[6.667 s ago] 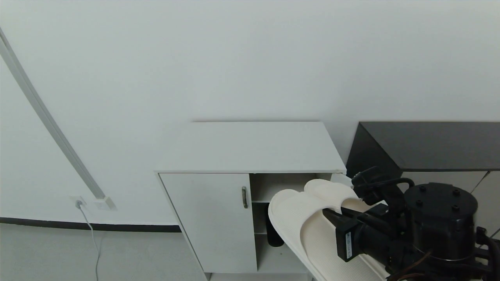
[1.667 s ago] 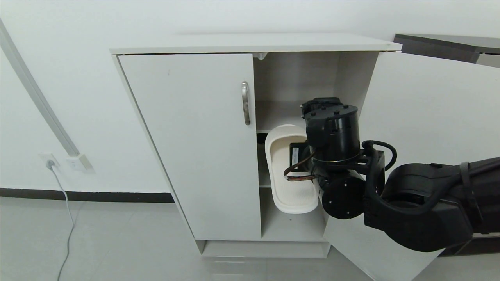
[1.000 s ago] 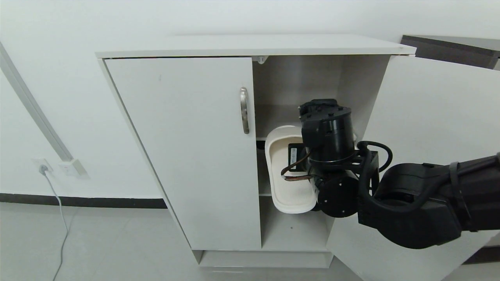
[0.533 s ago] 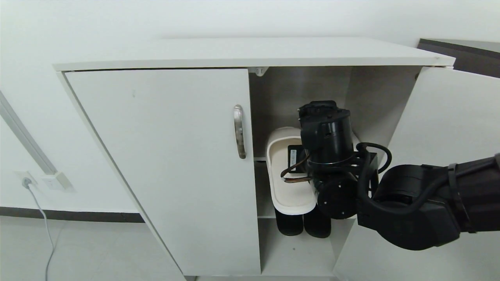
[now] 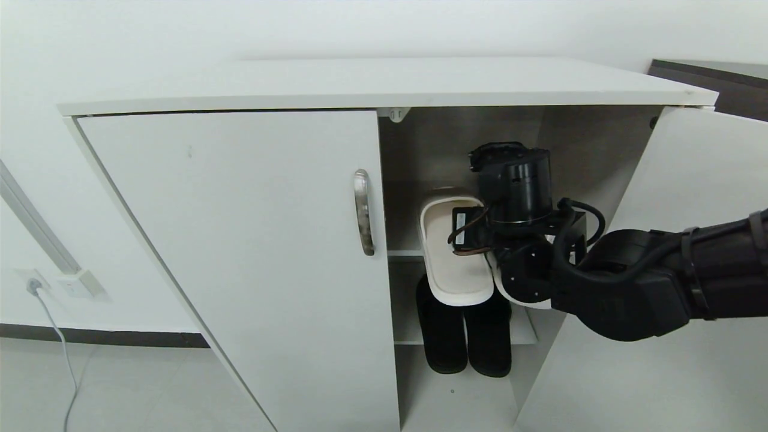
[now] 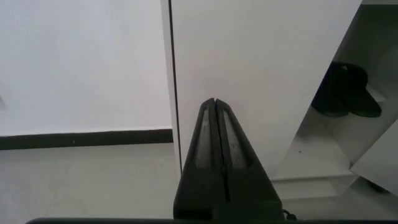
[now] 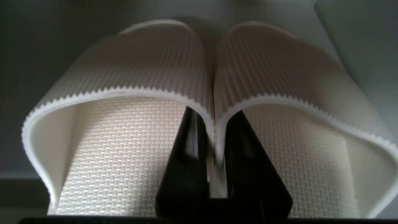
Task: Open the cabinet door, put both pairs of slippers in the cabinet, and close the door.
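The cabinet (image 5: 384,81) stands against the wall with its right door (image 5: 690,162) swung open and its left door (image 5: 240,240) closed; the lower part of both doors is cut off by the head view's edge.

The right hand (image 7: 214,118) is clenched on the white slippers (image 5: 453,264). In the right wrist view its fingers (image 7: 186,155) pinch the adjoining inner edges of the two uppers together. In the head view the wrist housing covers the hand itself and most of the slipper nearer the open door.

The white slippers are inside the open compartment at the level of the middle shelf (image 5: 405,253), soles facing down, heel ends projecting forward. Their toe ends point into the dark interior. Whether they touch the shelf cannot be determined.

The black slippers (image 5: 465,336) lie side by side on the lower shelf (image 5: 523,333), directly below the white pair, heel ends past the shelf's front edge.

The left hand (image 6: 215,106) is clenched on nothing, fingers pressed flat together, in front of the closed left door.
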